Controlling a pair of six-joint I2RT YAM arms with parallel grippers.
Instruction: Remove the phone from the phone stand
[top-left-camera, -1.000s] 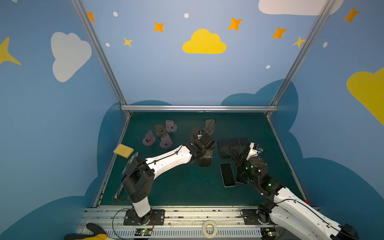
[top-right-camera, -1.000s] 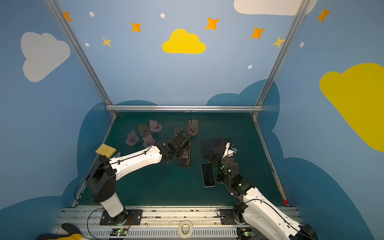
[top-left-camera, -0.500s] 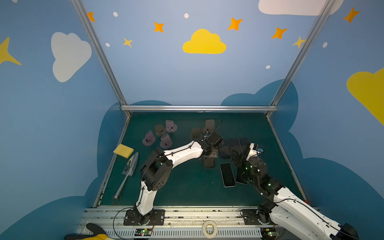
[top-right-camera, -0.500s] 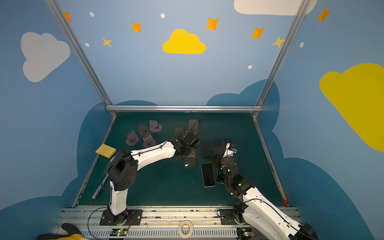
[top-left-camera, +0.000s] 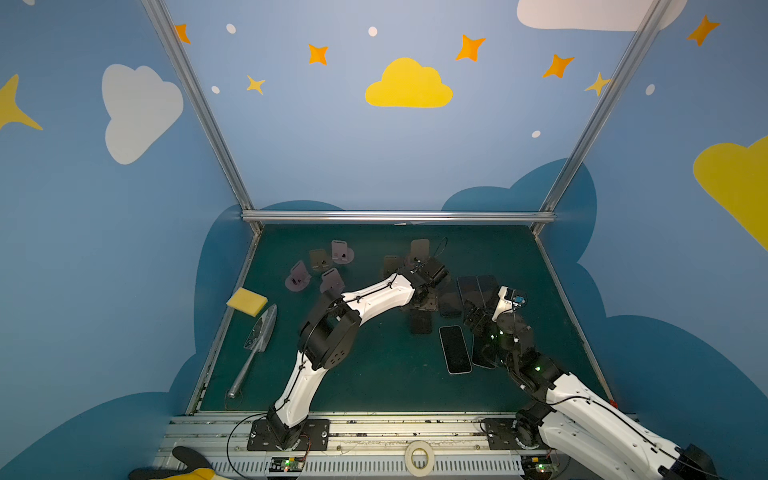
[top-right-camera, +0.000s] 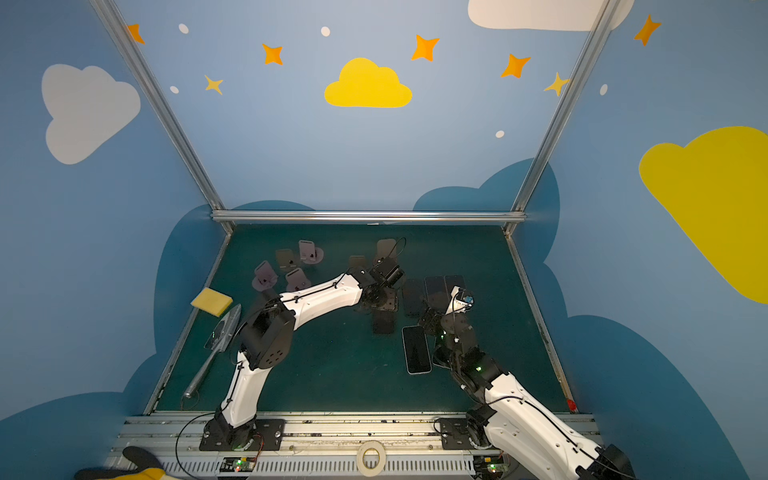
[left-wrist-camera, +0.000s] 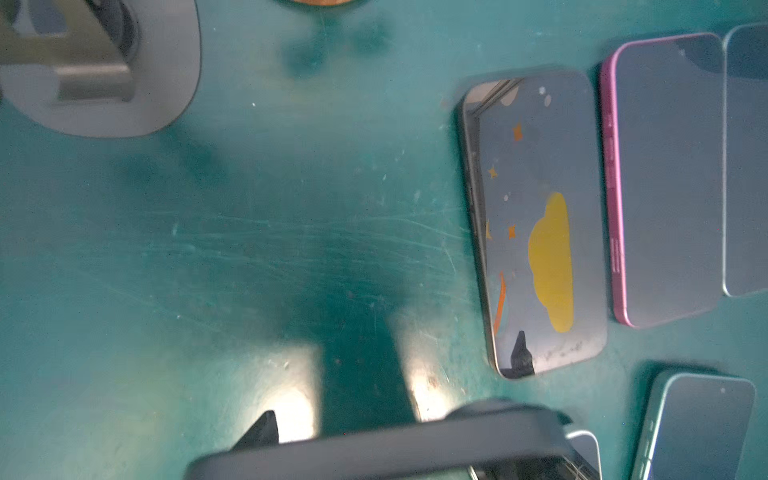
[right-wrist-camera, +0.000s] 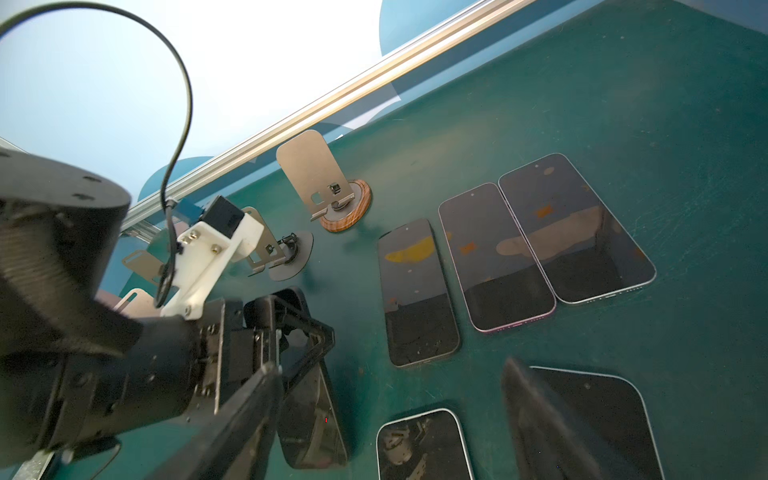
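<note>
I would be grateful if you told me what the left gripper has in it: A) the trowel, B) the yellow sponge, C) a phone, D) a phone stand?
C: in the right wrist view the left gripper is closed on a dark phone, while the sponge and trowel lie far off by the table's left edge.

Glossy glass phone (left-wrist-camera: 540, 224) on scuffed matt mat (left-wrist-camera: 249, 249).

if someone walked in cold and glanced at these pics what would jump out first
Probably the row of dark phones lying flat on the green table, right of centre in both top views. Next, the left gripper carrying a phone low over the table beside them, with empty phone stands clustered at the back left.
</note>
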